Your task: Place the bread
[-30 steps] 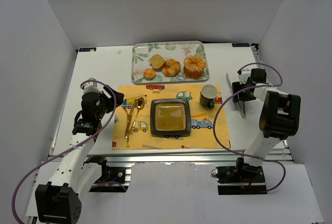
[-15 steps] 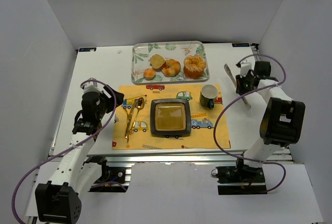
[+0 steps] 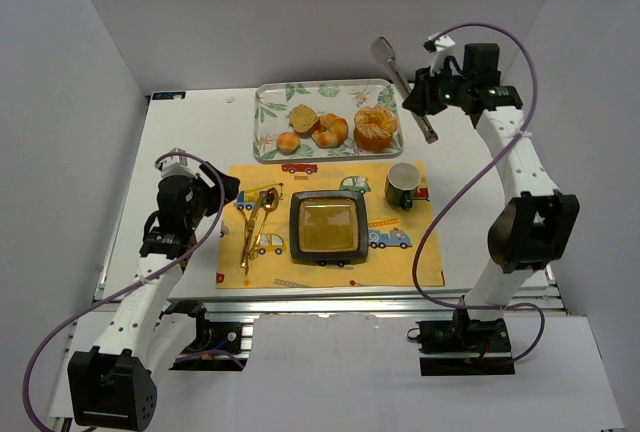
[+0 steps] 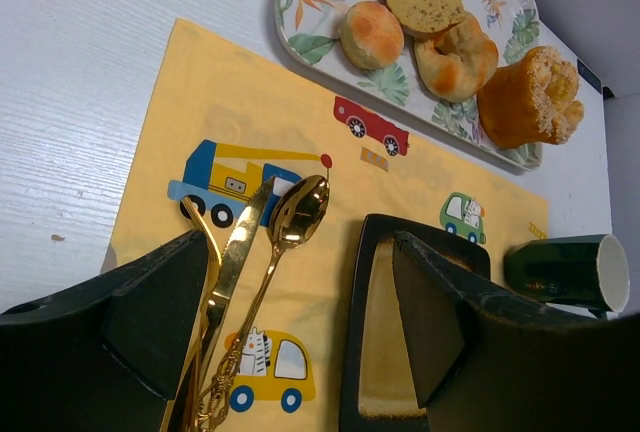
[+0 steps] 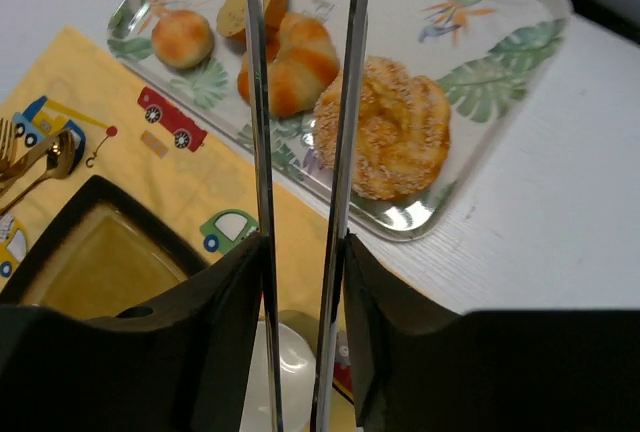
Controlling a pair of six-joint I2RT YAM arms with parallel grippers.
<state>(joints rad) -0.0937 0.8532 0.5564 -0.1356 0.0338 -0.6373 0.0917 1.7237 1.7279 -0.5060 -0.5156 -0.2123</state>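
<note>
The bread (image 3: 375, 129), a big knotted golden bun, lies at the right end of the leaf-print tray (image 3: 270, 117); it also shows in the right wrist view (image 5: 385, 130) and the left wrist view (image 4: 528, 97). My right gripper (image 3: 428, 92) hovers above the tray's right end, shut on metal tongs (image 3: 400, 74). In its wrist view the two tong blades (image 5: 347, 102) run up from between the fingers (image 5: 300, 252), just left of the bread and above it. My left gripper (image 3: 215, 192) hangs open and empty over the placemat's left side (image 4: 300, 302).
A black square plate (image 3: 327, 227) sits mid-placemat with gold cutlery (image 3: 255, 222) to its left and a dark green mug (image 3: 402, 185) to its right. Smaller rolls (image 3: 318, 127) share the tray. White walls enclose the table.
My right arm has swung from the table's right edge up and left to the tray's right end, carrying the tongs. The left arm has not moved.
</note>
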